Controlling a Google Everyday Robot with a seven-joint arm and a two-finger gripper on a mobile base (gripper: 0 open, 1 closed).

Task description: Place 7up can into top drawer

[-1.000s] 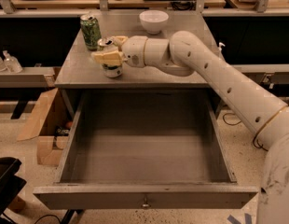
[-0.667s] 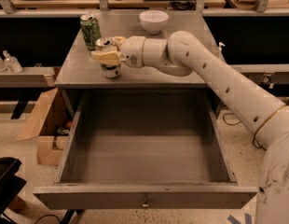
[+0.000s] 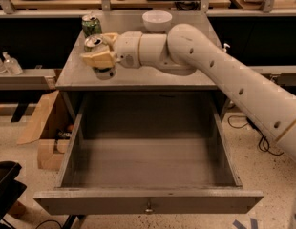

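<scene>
End effector (image 3: 100, 59) carried 7up can (image 3: 105, 72) left.

This looks like a robotics lab or workshop: long workbenches (image 3: 57, 1) trailing cables (image 3: 184, 5), a speckled floor (image 3: 262, 175), cardboard boxes (image 3: 43, 123) and pump bottles (image 3: 12, 63). The gripper (image 3: 98, 57) clasps the 7up can (image 3: 94, 43) at the grey tabletop's (image 3: 153, 78) left end.
</scene>
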